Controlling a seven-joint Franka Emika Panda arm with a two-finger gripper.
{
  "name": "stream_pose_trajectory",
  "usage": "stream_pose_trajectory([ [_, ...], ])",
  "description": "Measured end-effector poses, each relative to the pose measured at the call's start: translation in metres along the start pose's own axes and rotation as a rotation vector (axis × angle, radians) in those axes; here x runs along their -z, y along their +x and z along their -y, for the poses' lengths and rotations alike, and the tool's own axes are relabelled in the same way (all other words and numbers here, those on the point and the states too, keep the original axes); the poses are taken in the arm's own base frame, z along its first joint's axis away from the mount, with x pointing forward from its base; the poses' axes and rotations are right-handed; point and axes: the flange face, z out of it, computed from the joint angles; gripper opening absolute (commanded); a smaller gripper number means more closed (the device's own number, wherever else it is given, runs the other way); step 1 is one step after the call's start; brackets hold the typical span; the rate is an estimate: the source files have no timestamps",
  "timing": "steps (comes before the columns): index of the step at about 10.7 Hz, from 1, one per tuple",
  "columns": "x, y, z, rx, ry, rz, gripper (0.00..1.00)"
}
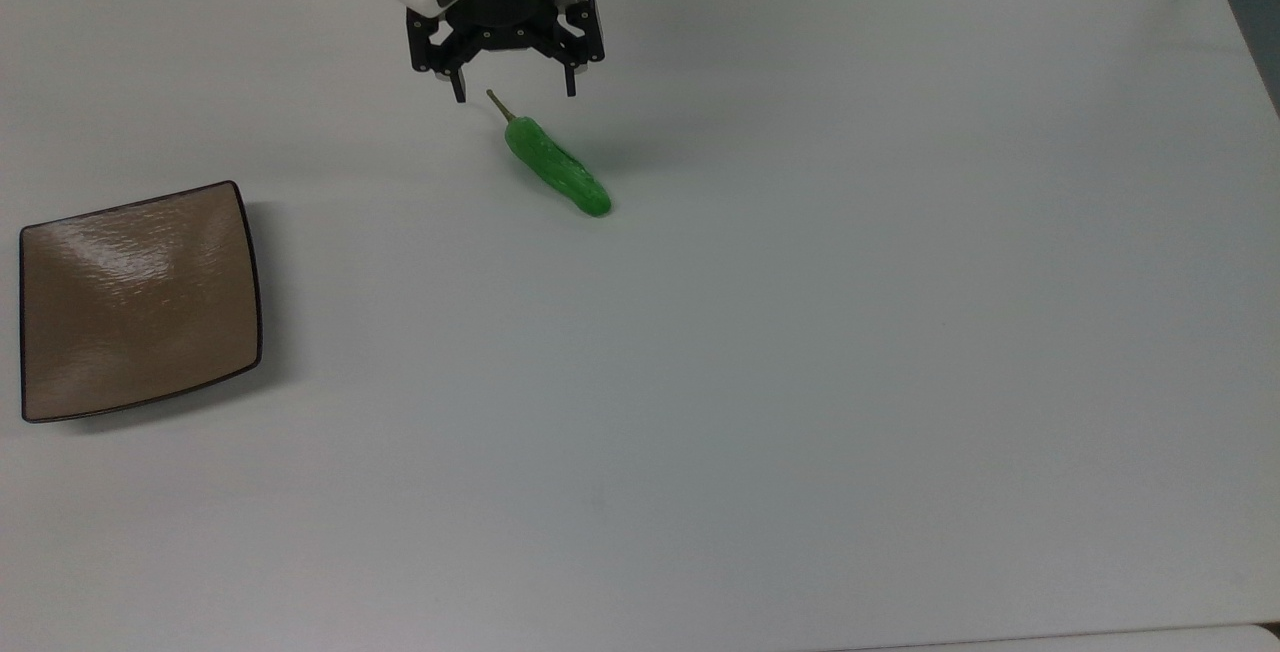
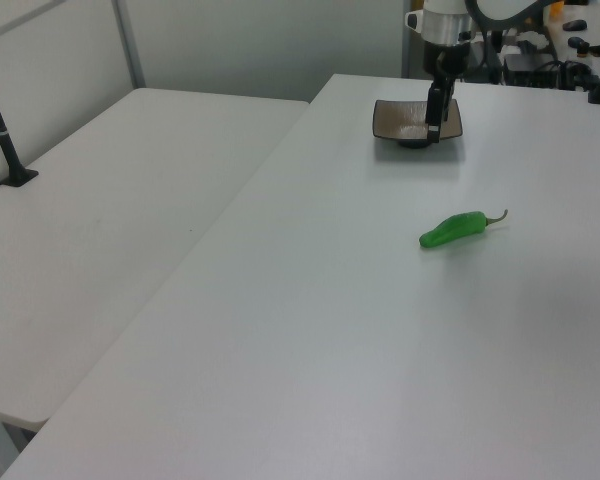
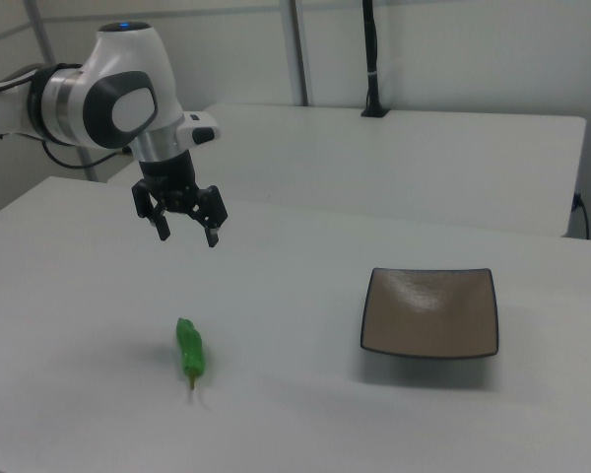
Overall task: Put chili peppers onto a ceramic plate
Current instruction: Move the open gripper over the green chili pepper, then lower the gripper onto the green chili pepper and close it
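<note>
Chili peppers (image 1: 556,166), here one glossy green pod with a thin stem, lie flat on the white table (image 1: 800,332), untouched and well apart from the ceramic plate (image 1: 138,300). In the top view the pepper sits up and to the right of the plate, its stem pointing away from the plate's far corner toward the arm. The plate holds nothing, so the placing has not begun.

Taking the pepper as the landmark, the gripper (image 1: 515,92) hangs in the air near its stem end; the right view shows it raised well above the tabletop (image 3: 185,233), not down at the pod's level. Its fingers are spread wide and hold nothing.

Judging from this, the work is at its very start: the approach is under way, while the descent, the grasp, the carry across to the plate and the release all remain. The spread fingers look ready for a pinch across the pod's body.
</note>
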Motion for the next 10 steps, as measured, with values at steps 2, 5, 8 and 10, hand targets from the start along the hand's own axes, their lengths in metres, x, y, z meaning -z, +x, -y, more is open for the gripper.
stream_pose_trajectory([
  [2, -0.013, -0.006, 0.0, 0.151, 0.008, 0.043, 1.0],
  [5, -0.048, -0.018, 0.002, 0.352, 0.034, 0.115, 1.0],
  [8, -0.086, -0.032, 0.005, 0.508, 0.073, 0.19, 1.0],
  [10, -0.116, -0.036, 0.007, 0.57, 0.098, 0.235, 1.0],
])
